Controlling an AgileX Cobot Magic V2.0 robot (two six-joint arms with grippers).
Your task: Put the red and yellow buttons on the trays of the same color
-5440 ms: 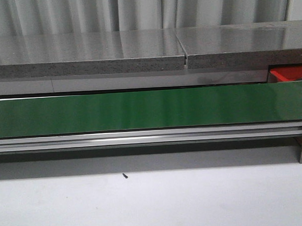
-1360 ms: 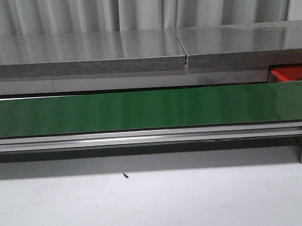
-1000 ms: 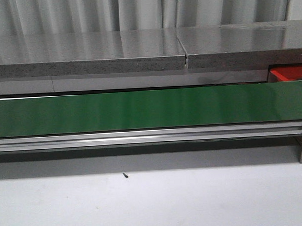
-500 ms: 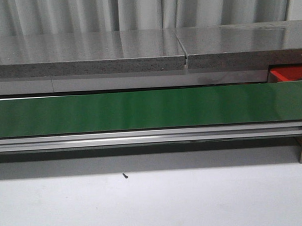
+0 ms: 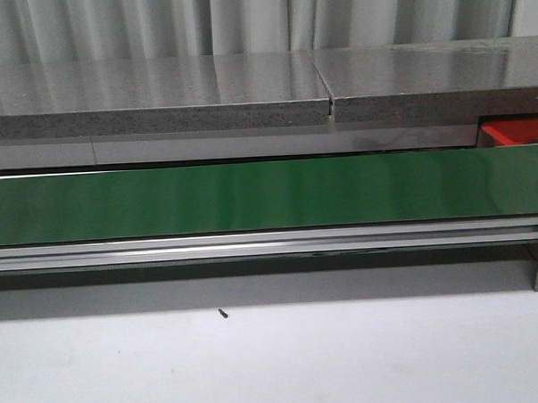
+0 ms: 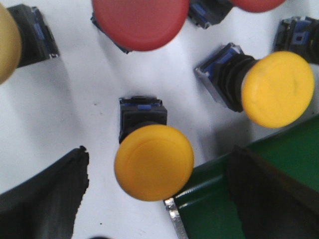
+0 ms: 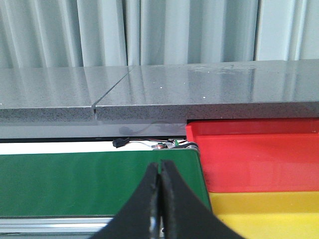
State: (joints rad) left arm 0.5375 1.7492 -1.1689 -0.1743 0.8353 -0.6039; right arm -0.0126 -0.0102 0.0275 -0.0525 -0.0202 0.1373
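A long green belt [image 5: 251, 198] runs across a white table [image 5: 276, 362]. A gray shelf [image 5: 157, 95] and gray curtains [image 5: 243, 20] are behind it.

The left gripper [image 6: 159, 199] is spread wide over the white top. One yellow button [image 6: 153, 162] sits between its fingers. Three yellow buttons and two red buttons show here.

The right gripper [image 7: 160, 199] is pressed together, holding nothing. Just past it sit one red tray [image 7: 254, 154] and one yellow tray [image 7: 269, 214].
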